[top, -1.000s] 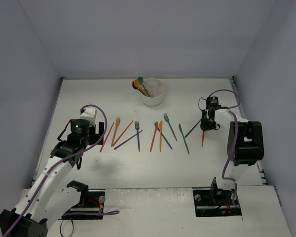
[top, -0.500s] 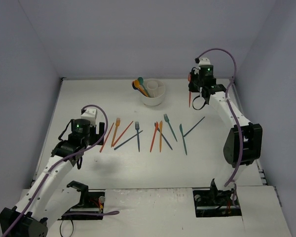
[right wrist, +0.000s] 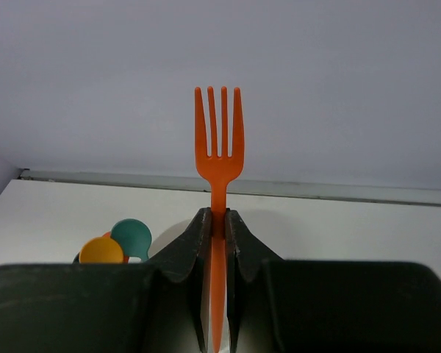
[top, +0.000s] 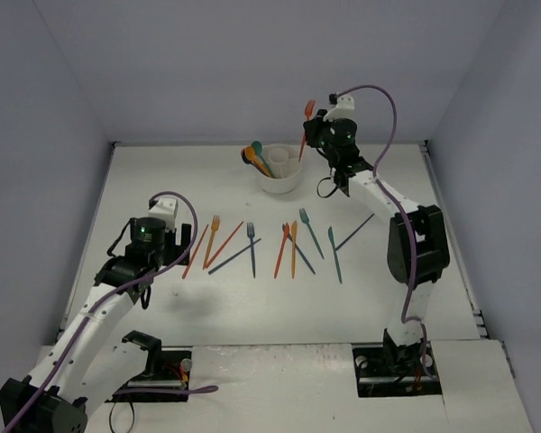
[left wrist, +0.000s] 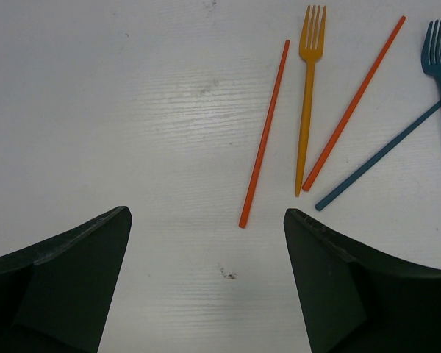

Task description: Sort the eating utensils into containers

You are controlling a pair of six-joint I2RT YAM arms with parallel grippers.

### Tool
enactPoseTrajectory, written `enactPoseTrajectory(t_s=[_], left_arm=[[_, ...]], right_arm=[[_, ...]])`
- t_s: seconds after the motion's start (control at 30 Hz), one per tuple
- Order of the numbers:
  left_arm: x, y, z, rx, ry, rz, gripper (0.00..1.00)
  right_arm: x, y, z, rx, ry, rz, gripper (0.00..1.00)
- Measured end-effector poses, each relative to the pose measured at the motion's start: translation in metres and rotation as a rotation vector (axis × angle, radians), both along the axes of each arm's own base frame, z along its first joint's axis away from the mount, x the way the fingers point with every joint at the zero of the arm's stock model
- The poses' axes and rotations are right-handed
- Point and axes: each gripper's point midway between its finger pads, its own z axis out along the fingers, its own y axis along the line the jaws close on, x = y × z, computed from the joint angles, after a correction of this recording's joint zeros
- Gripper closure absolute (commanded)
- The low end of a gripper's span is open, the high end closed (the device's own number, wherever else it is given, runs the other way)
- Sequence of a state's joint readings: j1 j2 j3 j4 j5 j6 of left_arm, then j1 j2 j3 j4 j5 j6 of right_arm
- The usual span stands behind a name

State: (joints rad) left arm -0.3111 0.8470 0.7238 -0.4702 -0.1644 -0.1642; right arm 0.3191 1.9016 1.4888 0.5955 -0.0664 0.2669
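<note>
My right gripper (top: pixel 308 137) is shut on a red-orange fork (top: pixel 307 123), held upright, tines up, just right of the white divided cup (top: pixel 280 171). In the right wrist view the fork (right wrist: pixel 218 158) stands between the shut fingers, with teal (right wrist: pixel 131 237) and orange (right wrist: pixel 101 251) spoon heads at lower left. The cup holds a few spoons (top: pixel 255 154) on its left side. Several utensils lie in a row mid-table (top: pixel 252 245). My left gripper (top: pixel 153 242) is open and empty over bare table, left of a red-orange stick (left wrist: pixel 264 144), an orange fork (left wrist: pixel 306 88) and teal pieces (left wrist: pixel 382 154).
White walls close the table at back and sides. A dark blue utensil (top: pixel 353 233) lies beside a teal one at right. The right arm's cable (top: pixel 383 135) loops above it.
My right gripper carried the red-orange fork from the right side of the table up and left to beside the cup. The left arm has not moved.
</note>
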Motion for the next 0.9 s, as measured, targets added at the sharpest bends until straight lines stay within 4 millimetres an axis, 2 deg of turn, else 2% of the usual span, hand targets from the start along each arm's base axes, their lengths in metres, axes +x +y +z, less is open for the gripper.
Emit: enactPoseTrajectory(t_s=[0.2, 0.27, 0.47, 0.73, 0.83, 0.9], left_arm=[[0.0, 0.001, 0.0, 0.006, -0.001, 0.007, 0.18], [0.0, 0.002, 0.0, 0.008, -0.001, 0.009, 0.18], [0.0, 0.002, 0.0, 0.009, -0.001, 0.01, 0.18], [0.0, 0.002, 0.0, 0.008, -0.002, 0.01, 0.18], [0.0, 0.002, 0.0, 0.008, -0.002, 0.009, 0.18], [0.0, 0.002, 0.0, 0.008, -0.002, 0.009, 0.18]], right_arm=[[0.013, 0.031, -0.049, 0.024, 0.031, -0.002, 1.0], [0.015, 0.037, -0.06, 0.03, 0.036, -0.009, 0.99], [0.014, 0.044, -0.066, 0.054, 0.009, -0.039, 0.96], [0.005, 0.035, -0.094, 0.044, 0.038, -0.094, 0.94], [0.004, 0.033, -0.098, 0.041, 0.044, -0.105, 0.9], [0.003, 0.034, -0.098, 0.044, 0.04, -0.108, 0.83]])
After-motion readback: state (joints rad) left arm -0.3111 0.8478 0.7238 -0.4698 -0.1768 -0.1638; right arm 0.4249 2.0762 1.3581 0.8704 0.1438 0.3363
